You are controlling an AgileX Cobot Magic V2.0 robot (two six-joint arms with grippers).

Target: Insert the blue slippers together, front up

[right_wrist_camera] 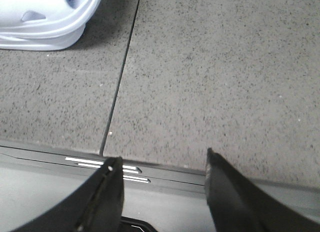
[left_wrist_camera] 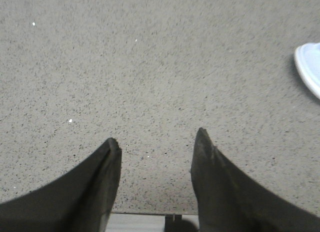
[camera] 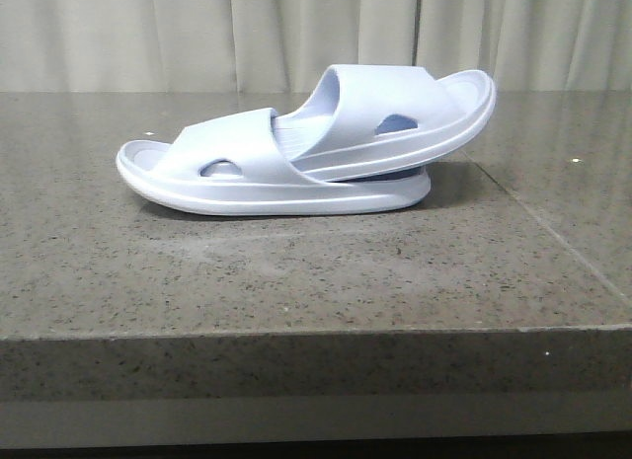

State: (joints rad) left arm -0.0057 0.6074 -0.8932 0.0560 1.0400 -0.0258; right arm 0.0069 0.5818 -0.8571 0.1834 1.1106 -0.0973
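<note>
You're looking at the blue slippers [camera: 296, 158] sitting roughly mid-table on the speckled stone table [camera: 296, 281], already nested: the lower slipper [camera: 247, 178] is lying flat on its sole with its open end pointing toward 9 o'clock in the front view, and the upper slipper [camera: 395, 118] is riding on top of it, tilted, its raised end pointing toward 2 o'clock and its other end tucked in under the lower one's strap. The oval side holes on both straps are facing the camera. A seam in the table [camera: 553, 232] is running just off to the 3 o'clock side of the pair. Neither arm is touching them. Your left gripper [left_wrist_camera: 156, 142] is hanging over bare tabletop with its fingers spread apart and nothing between them (only a sliver of slipper edge [left_wrist_camera: 309, 67] is peeking in from the frame border there). Your right gripper [right_wrist_camera: 160, 164] is hovering near the table's edge, fingers likewise spread wide and holding nothing, with the stacked slipper ends [right_wrist_camera: 45, 22] showing in a corner of that wrist view, well apart from the fingertips.
</note>
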